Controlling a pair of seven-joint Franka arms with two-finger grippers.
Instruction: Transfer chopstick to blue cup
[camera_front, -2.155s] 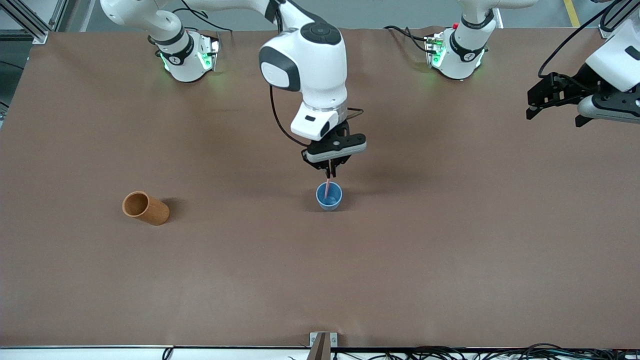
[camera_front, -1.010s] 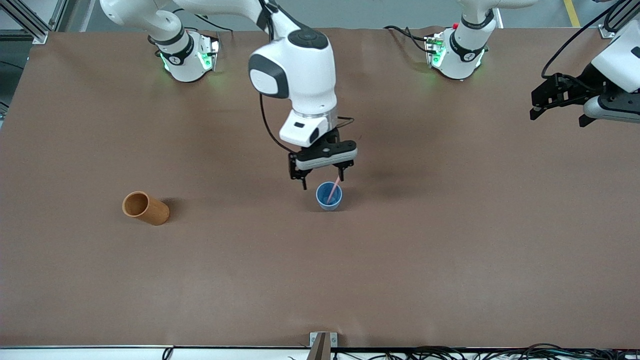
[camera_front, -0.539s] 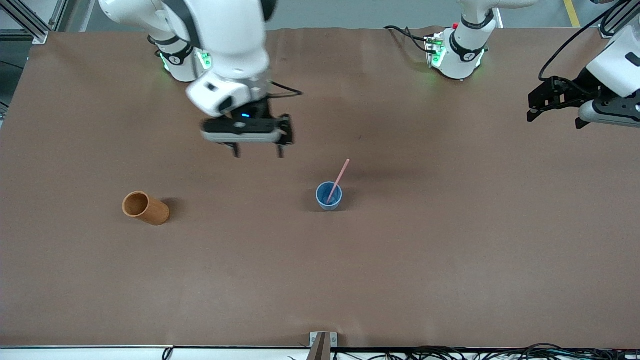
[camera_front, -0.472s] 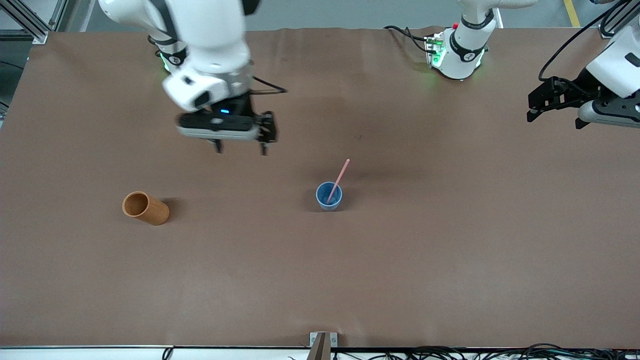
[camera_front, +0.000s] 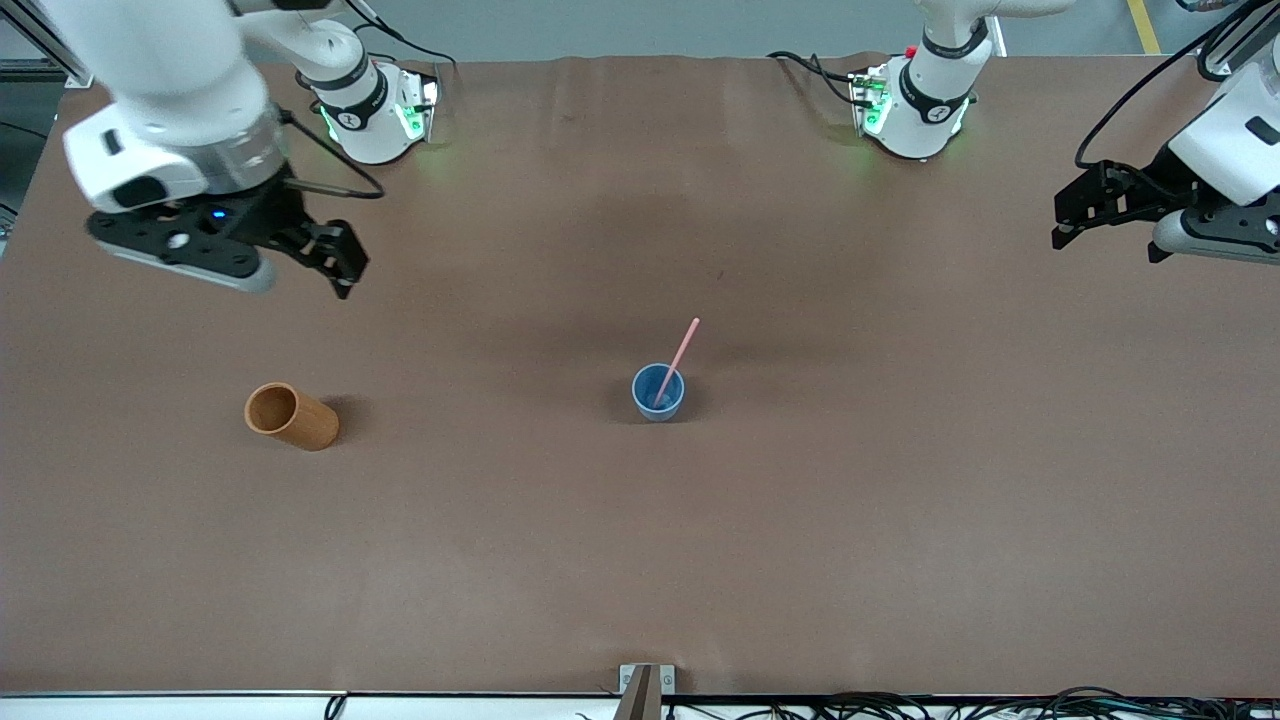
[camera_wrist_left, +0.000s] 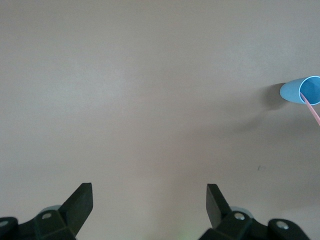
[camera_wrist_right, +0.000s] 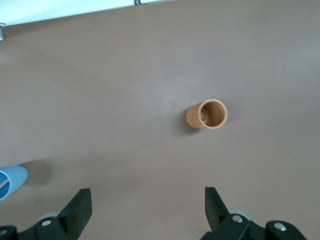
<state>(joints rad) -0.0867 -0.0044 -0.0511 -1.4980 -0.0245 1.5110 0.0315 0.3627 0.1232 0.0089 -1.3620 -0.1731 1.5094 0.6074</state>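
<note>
The blue cup (camera_front: 658, 394) stands upright near the middle of the table. The pink chopstick (camera_front: 682, 348) stands in it, leaning on the rim with its upper end toward the robots' bases. Nothing holds it. My right gripper (camera_front: 335, 268) is open and empty, up in the air over bare table at the right arm's end. In the right wrist view its jaws (camera_wrist_right: 147, 196) stand wide apart, with the blue cup (camera_wrist_right: 12, 181) at the edge. My left gripper (camera_front: 1107, 242) waits open and empty over the left arm's end of the table. The left wrist view (camera_wrist_left: 147, 193) shows the cup (camera_wrist_left: 301, 90) and chopstick (camera_wrist_left: 312, 107).
An orange-brown cylindrical cup (camera_front: 292, 416) stands toward the right arm's end of the table, nearer to the front camera than the right gripper; it also shows in the right wrist view (camera_wrist_right: 207, 114). The brown table cover (camera_front: 640, 560) spreads all around.
My right gripper opened and let go of the chopstick, which now leans in the blue cup. The gripper then rose and swung away toward the right arm's end. The left arm barely moved.
</note>
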